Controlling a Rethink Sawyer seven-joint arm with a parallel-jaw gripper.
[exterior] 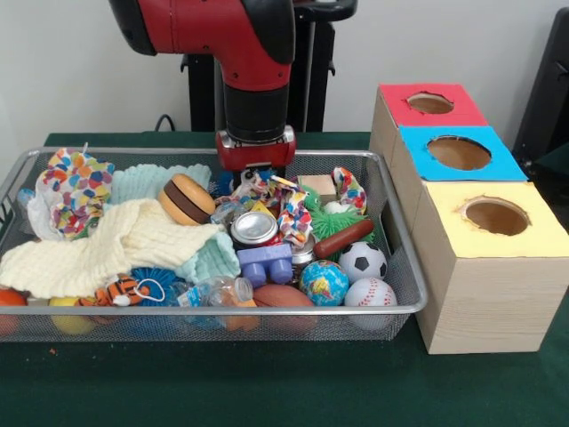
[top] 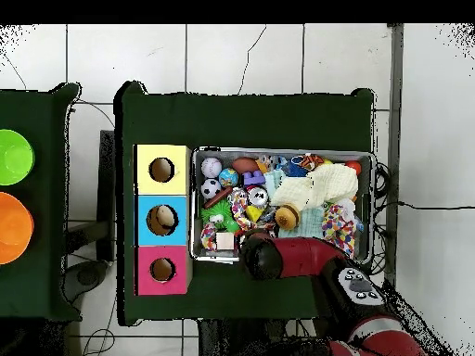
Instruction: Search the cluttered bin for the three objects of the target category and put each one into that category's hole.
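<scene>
The silver wire-mesh bin (exterior: 405,267) is packed with toys; it also shows in the overhead view (top: 278,151). A small orange, black-striped toy tiger (exterior: 121,290) lies at the bin's front left, beside the cream cloth (exterior: 107,249). The yellow duckling is hidden or out of view. My gripper (exterior: 257,174) reaches down into the clutter at the bin's far middle, behind a silver can (exterior: 254,228). Its tips are buried among the toys. In the overhead view the red arm (top: 278,255) covers it. Three boxes with holes stand beside the bin: red (exterior: 430,103), blue (exterior: 459,153), yellow (exterior: 496,216).
A soccer ball (exterior: 363,261), a baseball (exterior: 370,292), a globe ball (exterior: 324,282), a brown football (exterior: 283,295), a purple block (exterior: 265,263) and a burger toy (exterior: 187,200) lie in the bin. Something tan shows inside the blue box's hole (top: 164,218). Green (top: 13,158) and orange (top: 11,227) bowls sit on another table.
</scene>
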